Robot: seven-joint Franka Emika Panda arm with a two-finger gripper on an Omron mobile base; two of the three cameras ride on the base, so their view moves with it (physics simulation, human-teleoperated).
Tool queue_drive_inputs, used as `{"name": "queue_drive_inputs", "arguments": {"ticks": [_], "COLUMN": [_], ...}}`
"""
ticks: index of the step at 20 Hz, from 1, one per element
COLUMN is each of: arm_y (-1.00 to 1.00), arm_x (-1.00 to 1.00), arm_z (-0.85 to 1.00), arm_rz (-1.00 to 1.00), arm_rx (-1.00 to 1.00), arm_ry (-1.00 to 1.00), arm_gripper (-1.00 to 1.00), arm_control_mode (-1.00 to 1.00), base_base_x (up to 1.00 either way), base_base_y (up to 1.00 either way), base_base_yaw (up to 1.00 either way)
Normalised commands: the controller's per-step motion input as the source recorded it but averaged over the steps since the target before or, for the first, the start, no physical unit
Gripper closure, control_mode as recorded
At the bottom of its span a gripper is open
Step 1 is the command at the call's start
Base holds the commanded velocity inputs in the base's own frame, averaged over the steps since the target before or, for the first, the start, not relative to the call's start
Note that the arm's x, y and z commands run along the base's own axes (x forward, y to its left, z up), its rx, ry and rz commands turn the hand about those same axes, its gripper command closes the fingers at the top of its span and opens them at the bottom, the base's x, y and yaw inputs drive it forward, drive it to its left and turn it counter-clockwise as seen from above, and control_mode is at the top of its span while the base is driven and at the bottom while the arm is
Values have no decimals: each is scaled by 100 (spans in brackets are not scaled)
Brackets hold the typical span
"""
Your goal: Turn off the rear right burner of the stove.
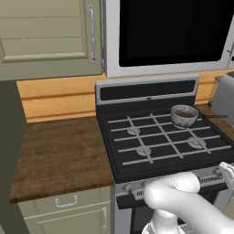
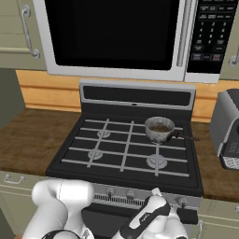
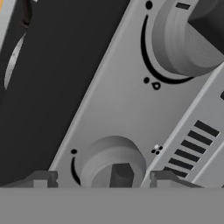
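The stove (image 1: 147,91) (image 2: 136,97) is black with pale grates. A small ribbed grey pot (image 1: 184,116) (image 2: 159,129) stands on its rear right corner, so the rear right burner is hidden beneath it. My gripper (image 2: 157,193) (image 1: 227,170) is low at the silver knob panel (image 3: 118,96), right of its middle. In the hand view a round grey knob (image 3: 112,161) sits between my gripper's (image 3: 103,180) fingertips, which close in on both of its sides. A second, larger-looking knob (image 3: 181,39) lies beyond it on the same panel.
A microwave (image 1: 169,32) (image 2: 116,32) hangs above the stove. A grey coffee machine stands on the right counter. Wooden counter (image 1: 59,155) stretches to the left, with cabinet drawers below it. A ribbed vent strip (image 3: 192,144) runs beside the knobs.
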Motion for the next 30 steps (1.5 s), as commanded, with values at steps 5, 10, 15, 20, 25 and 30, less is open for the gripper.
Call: {"name": "queue_drive_inputs", "arguments": {"ticks": [5, 10, 15, 20, 25, 30], "arm_y": [-11, -2, 0, 0, -4, -15], "arm_x": [0, 0, -5, -10, -3, 0], "arm_z": [-1, -14, -19, -24, -28, -15], "arm_rz": [0, 0, -3, -8, -4, -2], "arm_rx": [17, 23, 22, 19, 40, 49], "arm_ry": [1, 1, -1, 0, 0, 5], "arm_gripper": [100, 100, 100, 100, 100, 100], "arm_control_mode": [-100, -100, -100, -100, -100, -100], "base_base_x": [0, 0, 0, 0, 0, 0], "base_base_y": [0, 0, 0, 0, 0, 0], "base_base_yaw": [0, 0, 0, 0, 0, 0]}}
